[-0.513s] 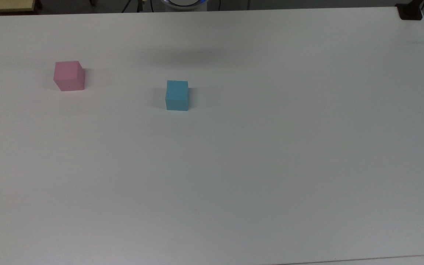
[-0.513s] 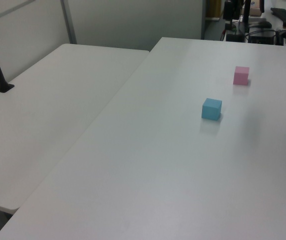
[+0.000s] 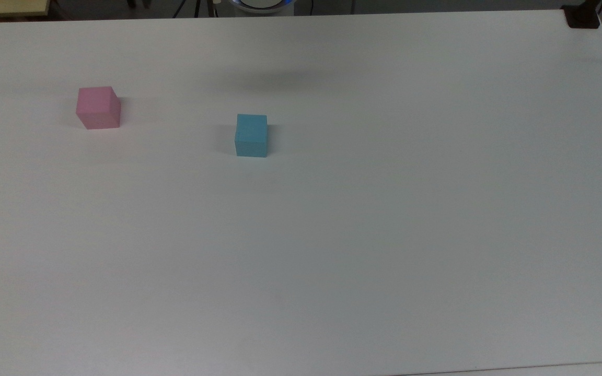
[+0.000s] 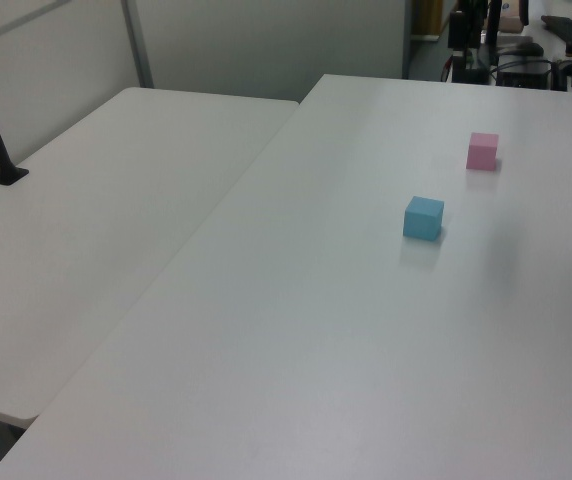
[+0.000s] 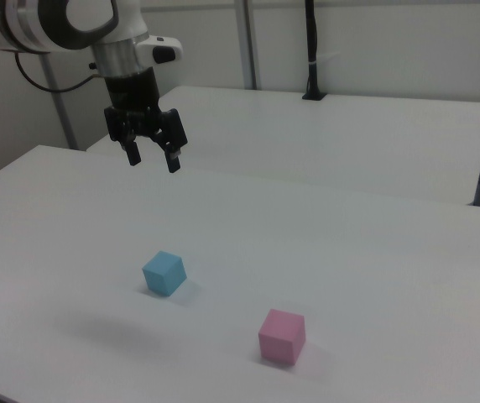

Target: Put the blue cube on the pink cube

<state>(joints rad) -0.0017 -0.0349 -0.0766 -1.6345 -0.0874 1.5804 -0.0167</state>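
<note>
The blue cube rests flat on the white table, near the middle in the top view. The pink cube sits apart from it, further to the top view's left and to the right view's lower right. In the right view my gripper hangs high above the table, up and slightly left of the blue cube, open with nothing between its fingers. A soft shadow lies on the table beyond the blue cube in the top view.
The white table stretches wide on all sides of the cubes. A second white table adjoins it on the left view's left. A black pole clamp sits at the top view's far right corner.
</note>
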